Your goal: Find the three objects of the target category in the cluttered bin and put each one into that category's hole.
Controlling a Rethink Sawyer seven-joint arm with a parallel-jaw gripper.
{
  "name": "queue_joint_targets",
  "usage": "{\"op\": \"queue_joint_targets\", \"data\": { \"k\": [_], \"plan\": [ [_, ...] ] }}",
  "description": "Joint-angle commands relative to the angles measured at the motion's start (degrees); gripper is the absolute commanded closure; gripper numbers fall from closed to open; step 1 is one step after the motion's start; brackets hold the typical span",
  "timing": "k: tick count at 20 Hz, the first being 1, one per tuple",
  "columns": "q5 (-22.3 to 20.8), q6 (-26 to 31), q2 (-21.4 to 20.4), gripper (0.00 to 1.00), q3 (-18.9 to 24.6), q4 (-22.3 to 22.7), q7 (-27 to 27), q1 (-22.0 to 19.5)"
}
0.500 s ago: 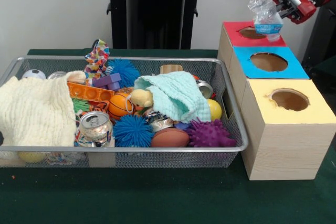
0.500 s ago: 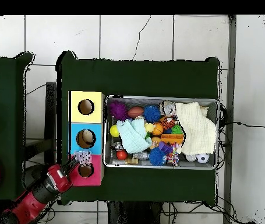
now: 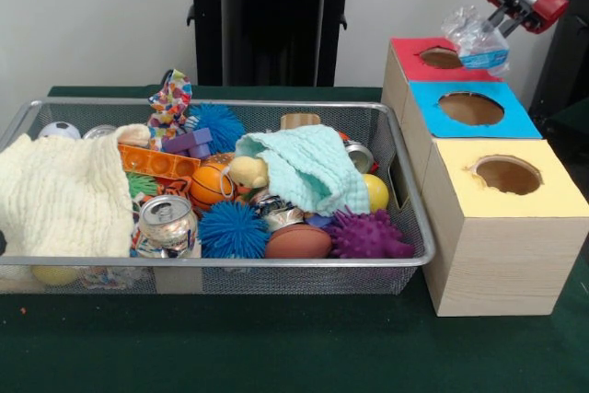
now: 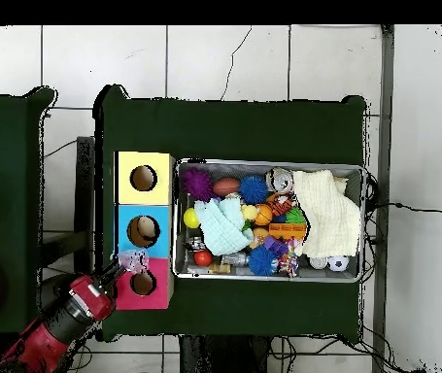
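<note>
The tool (image 3: 500, 21) is gripping the crushed plastic bottle (image 3: 474, 36), hanging just beside the red box's hole (image 3: 441, 58); I'd be centring it over that opening before releasing; the bin (image 3: 405, 192) is waiting.

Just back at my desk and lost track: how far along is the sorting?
In hand: the gripper holds a crushed plastic bottle beside the red box, not yet in its hole. Done: something sits inside the blue box, visible through its hole from overhead; how many pieces have been dropped in cannot be told. Left: the bin still holds cans, balls and cloths.
</note>
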Motion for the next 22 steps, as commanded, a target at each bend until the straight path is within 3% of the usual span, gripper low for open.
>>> {"op": "queue_joint_targets", "data": {
  "k": [1, 22],
  "plan": [
    [-1.33, 4.84, -1.99, 1.0, 5.84, -6.87, 7.41, -0.3],
    [-0.92, 3.88, 5.28, 1.0, 0.47, -11.21, 10.07, -3.82]
  ]
}}
